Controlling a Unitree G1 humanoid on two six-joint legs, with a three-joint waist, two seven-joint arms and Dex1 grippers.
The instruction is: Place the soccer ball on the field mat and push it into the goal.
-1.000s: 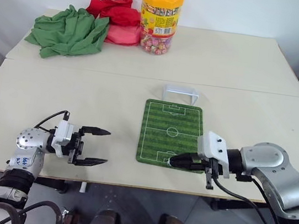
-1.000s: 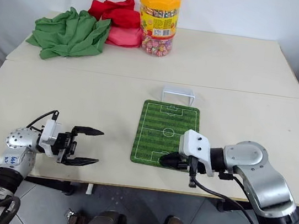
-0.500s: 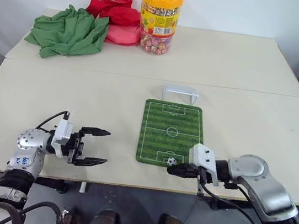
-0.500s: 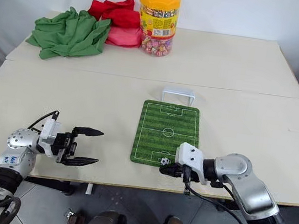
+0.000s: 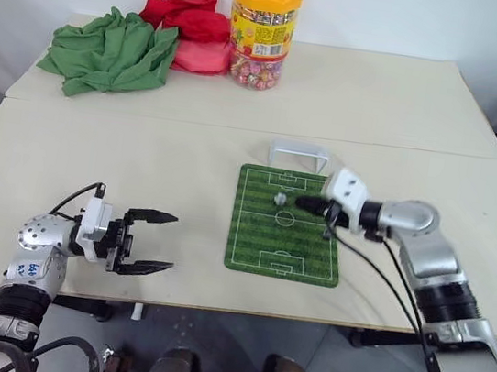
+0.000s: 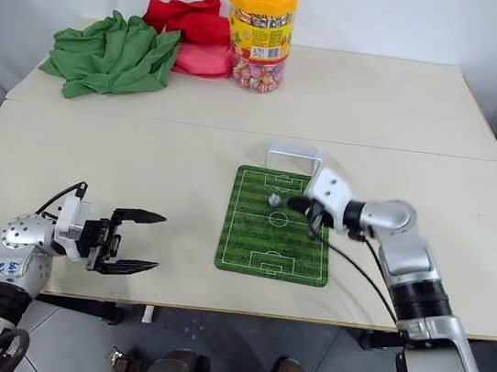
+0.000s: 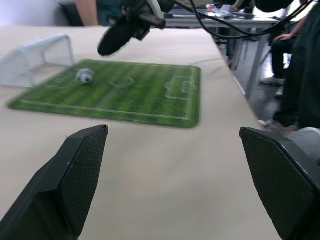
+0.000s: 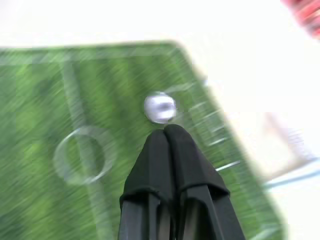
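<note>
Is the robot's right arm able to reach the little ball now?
Probably yes. The right gripper, fingers shut, sits just to the right of the ball on the mat, with nothing between them. The goal lies beyond the ball with bare mat between.

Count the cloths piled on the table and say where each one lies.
3. A green cloth lies at the far left; a red cloth is bunched behind it, beside the candy jar; a pink cloth lies under the red one. More may be hidden.
</note>
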